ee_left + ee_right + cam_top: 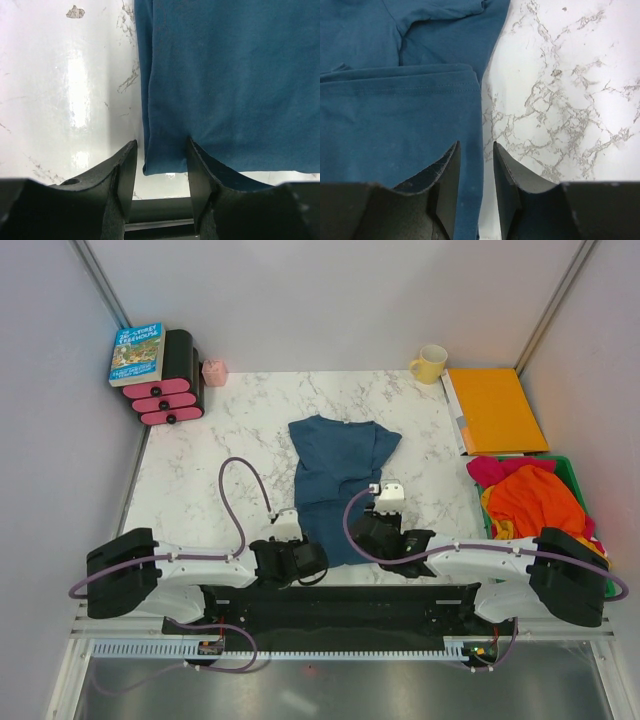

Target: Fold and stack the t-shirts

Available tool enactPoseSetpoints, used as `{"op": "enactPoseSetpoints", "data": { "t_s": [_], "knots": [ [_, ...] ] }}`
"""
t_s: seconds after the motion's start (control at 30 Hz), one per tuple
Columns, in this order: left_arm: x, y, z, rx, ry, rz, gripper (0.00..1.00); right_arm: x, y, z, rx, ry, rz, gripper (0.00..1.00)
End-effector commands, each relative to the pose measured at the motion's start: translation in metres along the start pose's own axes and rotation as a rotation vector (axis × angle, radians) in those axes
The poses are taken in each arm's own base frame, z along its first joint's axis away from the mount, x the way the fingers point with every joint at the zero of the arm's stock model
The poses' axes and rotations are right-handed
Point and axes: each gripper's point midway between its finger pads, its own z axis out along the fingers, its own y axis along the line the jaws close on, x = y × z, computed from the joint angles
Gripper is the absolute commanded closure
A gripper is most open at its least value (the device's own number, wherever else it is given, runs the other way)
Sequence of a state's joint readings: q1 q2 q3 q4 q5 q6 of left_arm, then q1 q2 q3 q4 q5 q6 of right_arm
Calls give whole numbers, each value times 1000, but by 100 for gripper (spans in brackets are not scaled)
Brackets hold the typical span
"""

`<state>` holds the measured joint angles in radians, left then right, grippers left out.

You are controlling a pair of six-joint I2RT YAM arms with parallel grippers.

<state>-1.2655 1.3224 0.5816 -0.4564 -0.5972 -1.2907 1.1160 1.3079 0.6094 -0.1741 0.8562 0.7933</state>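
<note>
**Both claws open over the near end of the teal shirt**

The left claw (161,145) stands open, low over the worktop (230,440). The near left corner of the teal t-shirt (335,480) lies in the gap between its jaws, with bare marble just to the left. The right claw (476,147) is also open, though with a narrower gap, and it straddles the shirt's right edge: cloth under one jaw, marble under the other. A folded layer with a stitched hem lies just ahead of it.

The teal shirt lies in the middle of the worktop, its sleeves spread at the far end. At the right edge a green bin (565,465) holds a heap of other shirts, an orange one (535,500) uppermost and a pink one (485,470) at the far side. Beyond the bin lie an orange folder (495,408) and a yellow mug (430,363). A book (137,352) sits in the far left corner.
</note>
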Motion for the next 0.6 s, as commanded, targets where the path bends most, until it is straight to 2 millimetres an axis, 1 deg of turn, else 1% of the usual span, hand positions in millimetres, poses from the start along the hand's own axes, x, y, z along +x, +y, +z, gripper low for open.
{"op": "enactPoseSetpoints", "data": {
  "t_s": [0.0, 0.13, 0.17, 0.2, 0.23, 0.27, 0.3, 0.37, 0.4, 0.5, 0.53, 0.57],
  "knots": [
    [13, 3, 4, -11, 33, -26, 51, 1, -7, -4, 17, -15, 24, 60],
    [19, 6, 7, -27, 58, -24, 59, 7, -1, -13, -18, -10, 45, 60],
    [21, 6, 8, -31, 62, -24, 65, 6, 0, -16, -27, -14, 48, 60],
    [22, 7, 8, -35, 68, -25, 68, 6, 3, -18, -36, -16, 51, 60],
    [22, 7, 8, -37, 69, -23, 72, 9, 9, -23, -60, -15, 44, 60],
    [23, 8, 9, -40, 71, -23, 80, 10, 11, -27, -65, -14, 48, 60],
    [23, 8, 9, -40, 72, -23, 84, 7, 16, -30, -74, -23, 53, 60],
    [23, 8, 9, -40, 72, -24, 90, 13, 25, -39, -99, -20, 47, 59],
    [24, 8, 9, -40, 73, -24, 91, 15, 33, -46, -120, -22, 36, 59],
    [25, 10, 10, -45, 75, -22, 92, 26, 41, -52, -130, -11, 27, 59],
    [25, 11, 10, -46, 77, -20, 92, 34, 39, -50, -113, -2, 7, 59],
    [25, 11, 9, -45, 76, -17, 91, 37, 38, -50, -105, 3, 25, 58]
  ]
}}
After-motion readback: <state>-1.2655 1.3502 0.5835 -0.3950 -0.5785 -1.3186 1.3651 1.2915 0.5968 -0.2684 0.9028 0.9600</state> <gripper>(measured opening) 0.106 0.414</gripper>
